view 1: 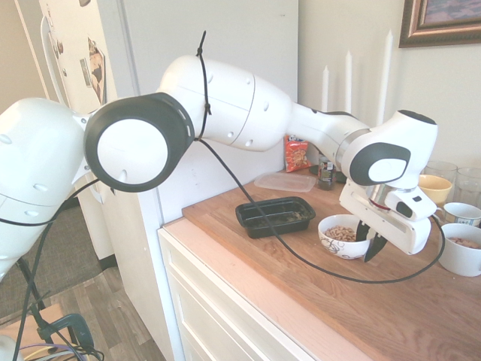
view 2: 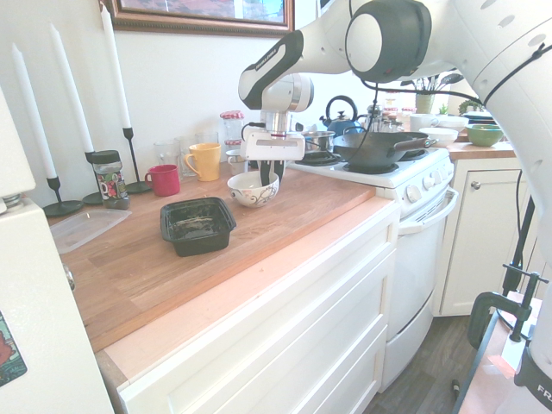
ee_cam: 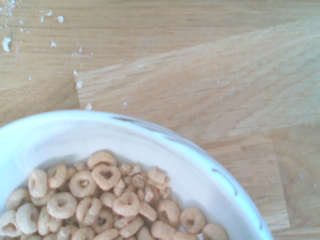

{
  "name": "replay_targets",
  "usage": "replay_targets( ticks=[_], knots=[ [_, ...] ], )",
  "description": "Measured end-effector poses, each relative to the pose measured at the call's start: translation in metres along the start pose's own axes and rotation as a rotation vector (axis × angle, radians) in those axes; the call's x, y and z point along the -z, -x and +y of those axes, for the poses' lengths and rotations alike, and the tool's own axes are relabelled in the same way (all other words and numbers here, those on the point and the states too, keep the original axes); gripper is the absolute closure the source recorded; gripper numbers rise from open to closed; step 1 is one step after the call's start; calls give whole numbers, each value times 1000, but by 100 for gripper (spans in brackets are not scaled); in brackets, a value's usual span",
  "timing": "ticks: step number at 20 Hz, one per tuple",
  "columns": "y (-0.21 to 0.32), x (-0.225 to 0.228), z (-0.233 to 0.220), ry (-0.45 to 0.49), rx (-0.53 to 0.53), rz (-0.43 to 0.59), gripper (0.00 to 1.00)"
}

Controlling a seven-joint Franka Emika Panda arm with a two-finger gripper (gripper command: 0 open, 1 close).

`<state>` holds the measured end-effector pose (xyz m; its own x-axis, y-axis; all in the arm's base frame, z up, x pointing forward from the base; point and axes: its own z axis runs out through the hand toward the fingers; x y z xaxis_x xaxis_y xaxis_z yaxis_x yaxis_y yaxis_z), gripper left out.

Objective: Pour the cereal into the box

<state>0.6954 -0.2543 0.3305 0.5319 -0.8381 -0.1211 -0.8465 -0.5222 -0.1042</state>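
— Gripper (view 1: 370, 242) pointed down at the white bowl's (view 1: 337, 245) rim, right of centre, fingers nearly together on it.
— Cereal (ee_cam: 107, 200)?
— In that bowl; black box (view 1: 276, 216) sat centre frame.

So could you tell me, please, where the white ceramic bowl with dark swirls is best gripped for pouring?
Pinch the white swirl-patterned bowl by its thin upright rim, coming straight down from above, on the edge away from the black rectangular plastic tray. The bowl is too wide to straddle, and the gripper already sits there.
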Motion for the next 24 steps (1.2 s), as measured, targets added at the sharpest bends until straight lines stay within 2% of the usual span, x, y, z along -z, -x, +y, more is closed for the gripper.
replay_targets(
  ticks=[5, 15, 24],
  knots=[
    [3, 5, 3, -3, -2, 3, 100],
    [31, 48, 1, 31, 44, 66, 100],
    [122, 132, -57, 75, 119, 209, 100]
  ],
)
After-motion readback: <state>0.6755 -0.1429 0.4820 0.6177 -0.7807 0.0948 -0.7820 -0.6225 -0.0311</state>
